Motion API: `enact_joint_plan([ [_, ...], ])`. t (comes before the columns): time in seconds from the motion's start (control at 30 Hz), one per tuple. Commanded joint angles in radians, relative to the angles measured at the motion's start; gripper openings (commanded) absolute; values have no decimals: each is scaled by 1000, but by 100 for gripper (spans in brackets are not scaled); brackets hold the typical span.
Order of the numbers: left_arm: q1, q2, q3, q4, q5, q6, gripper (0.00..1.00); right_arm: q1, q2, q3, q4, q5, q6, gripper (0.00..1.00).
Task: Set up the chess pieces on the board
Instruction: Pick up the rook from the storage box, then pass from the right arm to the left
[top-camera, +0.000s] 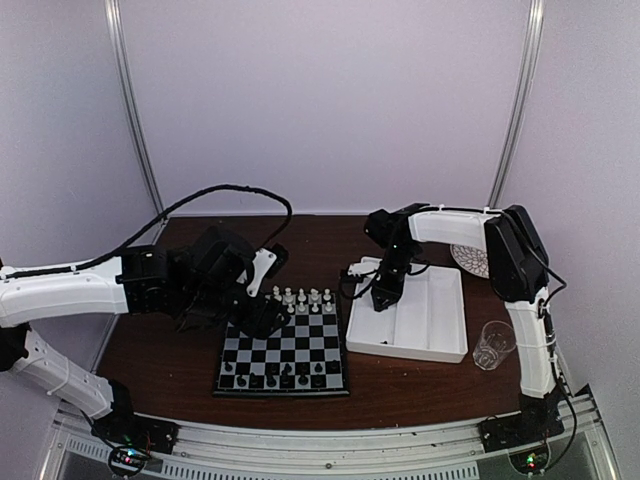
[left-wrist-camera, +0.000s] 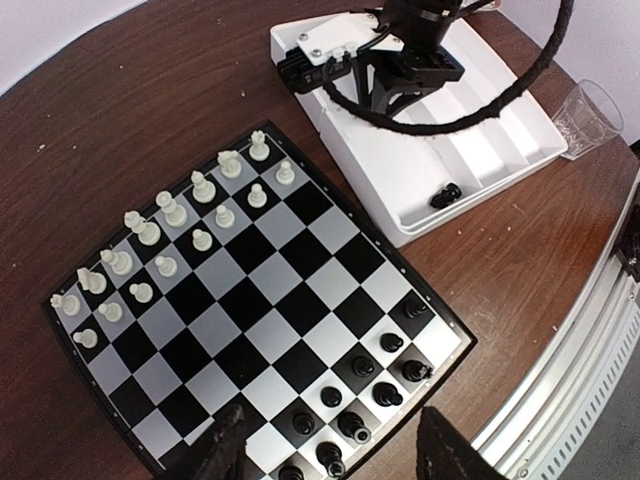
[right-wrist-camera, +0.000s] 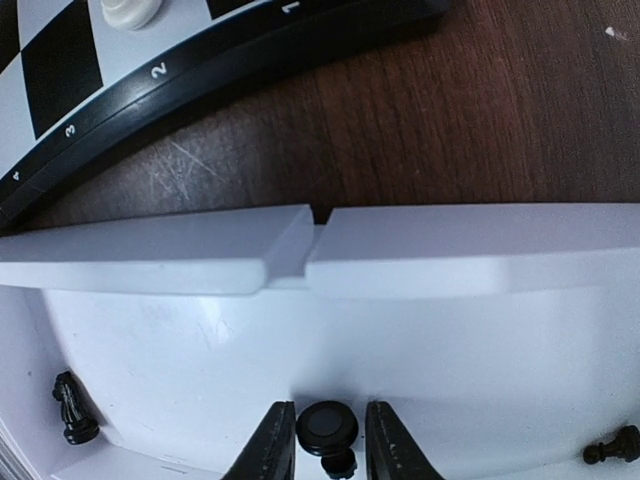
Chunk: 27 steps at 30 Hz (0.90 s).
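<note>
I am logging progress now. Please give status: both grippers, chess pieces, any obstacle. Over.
Left gripper open, empty, near board. Right gripper in tray, jaws flanking black pawn, grip unclear. No obstacle seen.

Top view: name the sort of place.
Probably a robot lab booth: left arm and right arm bolted to a metal rail, plain white walls, a chessboard and tray on a wooden table.

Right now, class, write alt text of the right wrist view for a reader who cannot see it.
The fingers of the right gripper flank a black pawn lying in the white tray; whether they grip it is unclear. Two other black pieces sit at its far left and right; the numbered edge of the board lies beyond.
</note>
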Motion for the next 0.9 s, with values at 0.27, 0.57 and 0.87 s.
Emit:
enact_joint_plan([
  [0.27, 7, -12, -19, 64, 16, -15, 58, 13, 0, -10, 20, 50, 115, 14],
  [0.57, 10, 14, -62, 458, -77, 58, 59, -69, -329, -64, 106, -391, 414, 12],
  [0.87, 9, 175, -92, 1122, -171, 373, 54, -149, -461, -249, 659, -780, 1095, 11],
])
